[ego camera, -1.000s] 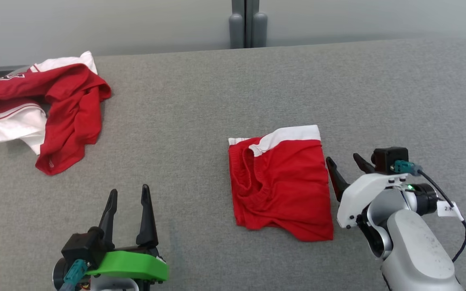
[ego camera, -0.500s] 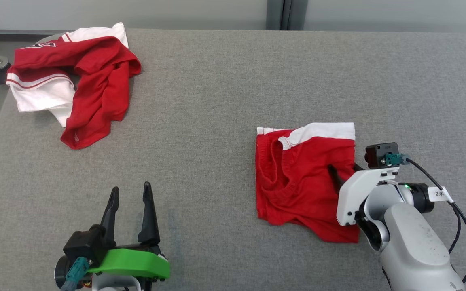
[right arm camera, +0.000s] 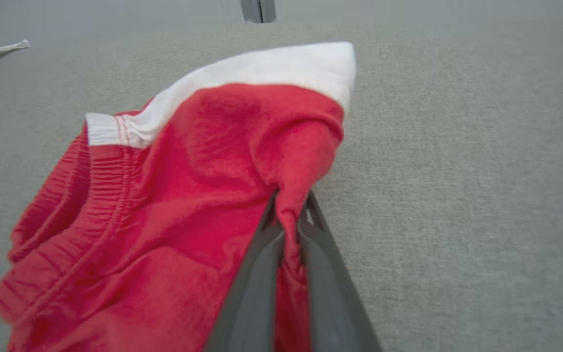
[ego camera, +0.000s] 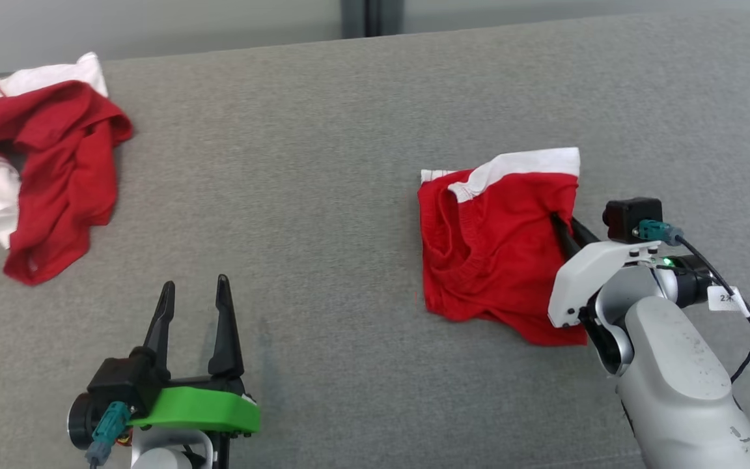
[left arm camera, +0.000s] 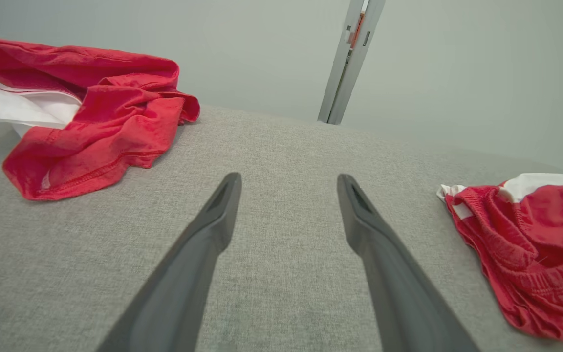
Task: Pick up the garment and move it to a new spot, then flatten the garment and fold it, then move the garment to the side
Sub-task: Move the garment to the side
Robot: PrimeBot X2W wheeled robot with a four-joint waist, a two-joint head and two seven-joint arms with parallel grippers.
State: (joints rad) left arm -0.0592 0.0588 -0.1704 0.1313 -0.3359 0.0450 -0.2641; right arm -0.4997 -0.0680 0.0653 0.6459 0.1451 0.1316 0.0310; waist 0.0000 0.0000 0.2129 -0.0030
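Note:
The garment point(ego camera: 492, 247) is a folded pair of red shorts with a white band, lying right of centre on the grey table point(ego camera: 316, 163). My right gripper point(ego camera: 560, 221) is shut on its right edge, and the right wrist view shows a pinch of red cloth of the garment point(right arm camera: 188, 205) squeezed between the closed fingers of that gripper point(right arm camera: 289, 200), with the fabric pulled up around them. My left gripper point(ego camera: 194, 284) stands open over bare table at the lower left, holding nothing. In the left wrist view the left gripper point(left arm camera: 289, 181) points across the table, with the garment point(left arm camera: 521, 244) far right.
A second, crumpled red and white garment point(ego camera: 56, 169) lies at the table's far left, also in the left wrist view point(left arm camera: 96, 127). The table's back edge meets a pale wall with a grey post point(ego camera: 353, 10). Bare grey surface lies between the two garments.
My right gripper has moved left onto the garment's right edge and shut on it, bunching the cloth upward. The head camera has shifted. My left gripper stays open in place.

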